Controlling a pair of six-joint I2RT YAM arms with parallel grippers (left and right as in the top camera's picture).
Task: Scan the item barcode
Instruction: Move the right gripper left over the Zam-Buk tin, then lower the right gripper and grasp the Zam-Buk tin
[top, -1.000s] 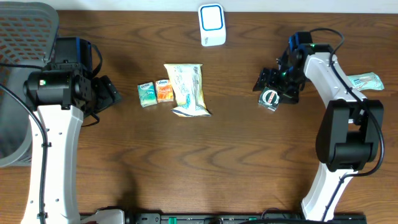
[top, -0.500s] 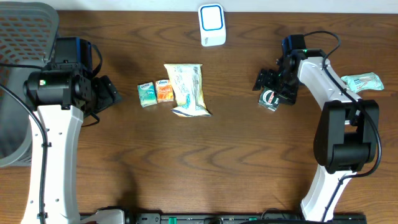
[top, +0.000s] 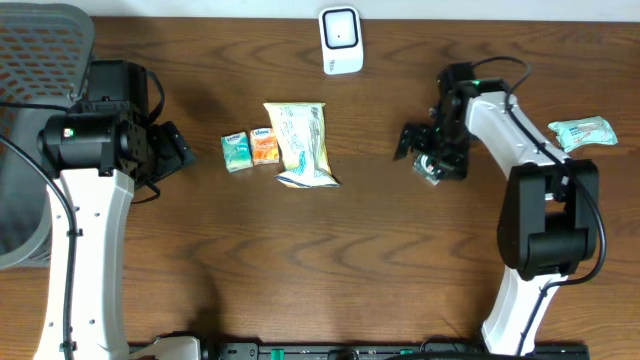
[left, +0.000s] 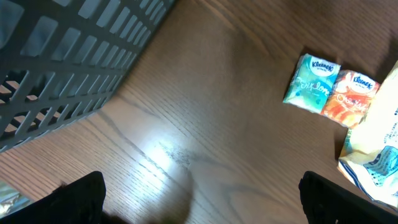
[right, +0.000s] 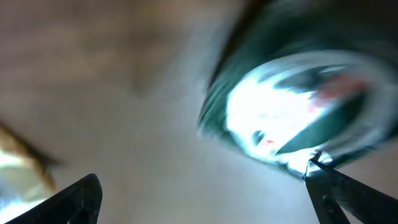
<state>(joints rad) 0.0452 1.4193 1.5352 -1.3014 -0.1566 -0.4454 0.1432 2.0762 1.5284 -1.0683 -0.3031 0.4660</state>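
Two sets of fingers open, neither gripping anything.
Left fingers are spread wide above the brown wooden desk, beside a grey mesh basket. Right fingers are spread wide too, and the small dark square packet with a round white label lies on the desk just by one tip.

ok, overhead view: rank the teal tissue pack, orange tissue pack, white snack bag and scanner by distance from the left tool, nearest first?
From the left tool:
1. teal tissue pack, first thing toward the table's middle.
2. orange tissue pack, right beside the teal one, on its far side.
3. white snack bag, next beyond, mid-table.
4. scanner, up at the table's back edge.
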